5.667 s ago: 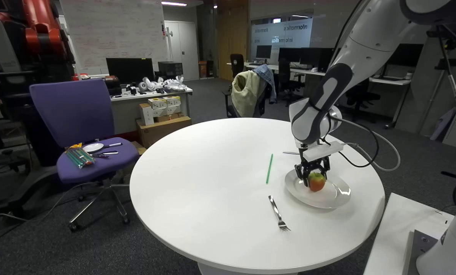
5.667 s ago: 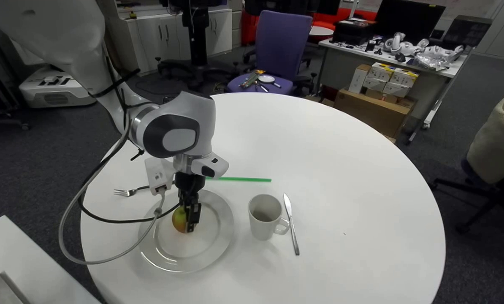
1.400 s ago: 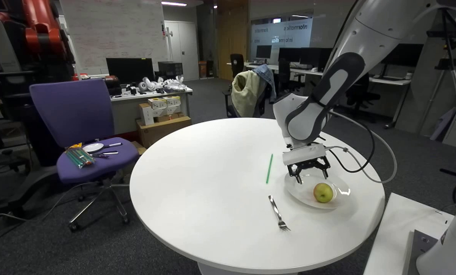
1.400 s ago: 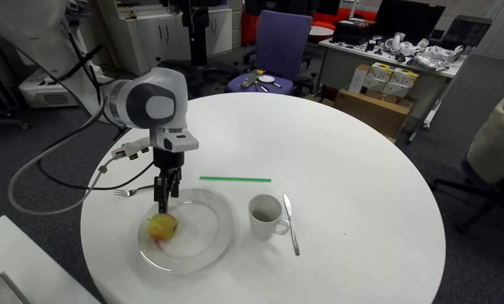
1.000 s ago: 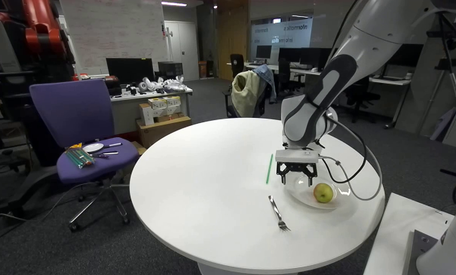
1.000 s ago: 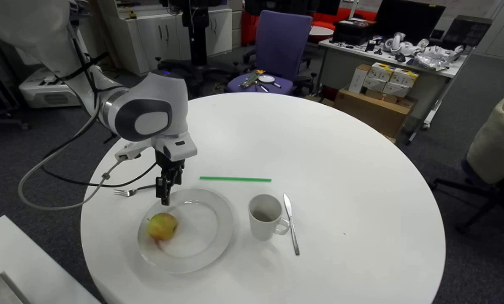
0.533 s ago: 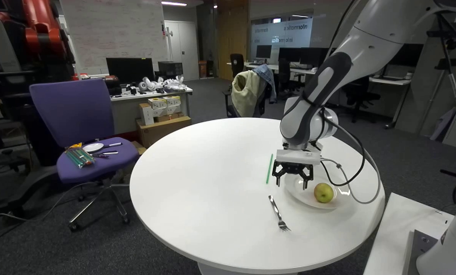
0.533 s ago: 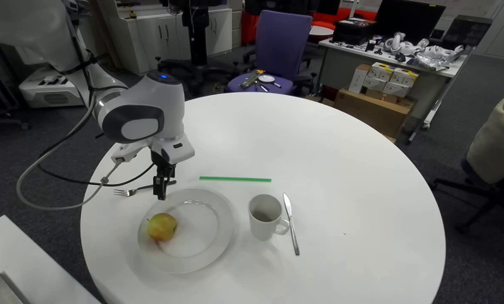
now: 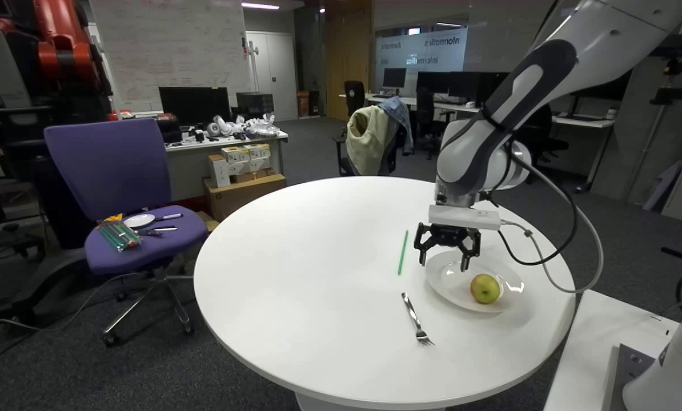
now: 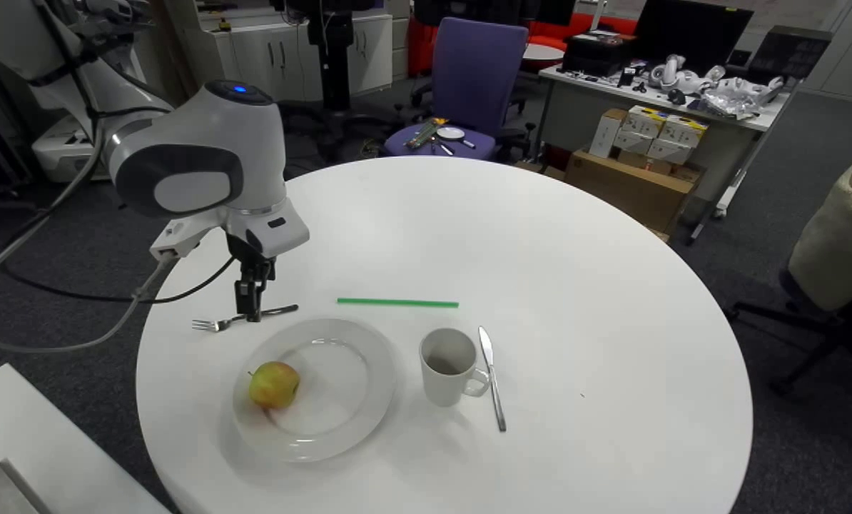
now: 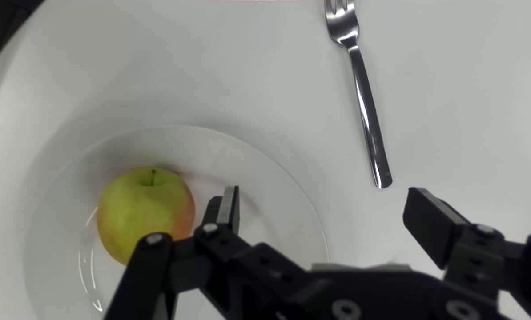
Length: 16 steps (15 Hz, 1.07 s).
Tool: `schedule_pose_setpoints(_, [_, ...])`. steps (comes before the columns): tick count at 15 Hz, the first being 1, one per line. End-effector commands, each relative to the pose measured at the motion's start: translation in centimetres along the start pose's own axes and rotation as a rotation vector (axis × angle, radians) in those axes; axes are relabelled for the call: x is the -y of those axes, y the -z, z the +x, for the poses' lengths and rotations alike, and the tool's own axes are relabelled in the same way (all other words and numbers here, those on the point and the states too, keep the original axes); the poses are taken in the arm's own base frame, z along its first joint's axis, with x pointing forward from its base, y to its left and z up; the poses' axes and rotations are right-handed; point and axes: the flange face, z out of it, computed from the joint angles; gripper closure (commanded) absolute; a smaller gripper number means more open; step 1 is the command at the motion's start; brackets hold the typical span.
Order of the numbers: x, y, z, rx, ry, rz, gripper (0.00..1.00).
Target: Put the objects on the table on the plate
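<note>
Yellow-green, the round apple (image 10: 274, 385) sits on the glossy white plate (image 10: 355, 421); near it the black gripper (image 9: 444, 264), jaws apart, seems between picks, likely to descend next on the silver fork (image 11: 365, 100) (beside the plate).

The arm (image 9: 546, 85) I'm running is white and rounded, with dark grey oval panels (image 10: 135, 185) around pale insets (image 10: 193, 191). I can see a blue light (image 10: 240, 89) in its dark cap (image 10: 216, 88), a grey cable (image 10: 41, 350), a black cable (image 10: 76, 295), and a slim white box (image 9: 461, 217) near my black, jointed gripper (image 9: 444, 265), dotted with silvery screws (image 11: 154, 238).
</note>
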Motion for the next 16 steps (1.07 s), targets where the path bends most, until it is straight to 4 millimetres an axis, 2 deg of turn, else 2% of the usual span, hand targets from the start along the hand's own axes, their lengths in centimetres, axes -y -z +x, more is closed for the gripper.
schedule_pose_setpoints(1, [-2.5, 1.5, -2.5, 0.031, 0.023, -0.002, 0.0])
schedule_pose_setpoints(5, [-4.2, 1.2, -3.4, 0.062, 0.013, -0.042, 0.0])
schedule_pose_setpoints(8, [-5.2, 0.2, -2.4, 0.065, -0.008, -0.086, 0.0])
schedule_pose_setpoints(12, [-6.4, -1.2, 0.0, 0.078, -0.059, -0.12, 0.0])
schedule_pose_setpoints(16, [-6.7, -2.5, 1.6, 0.081, -0.101, -0.145, 0.0])
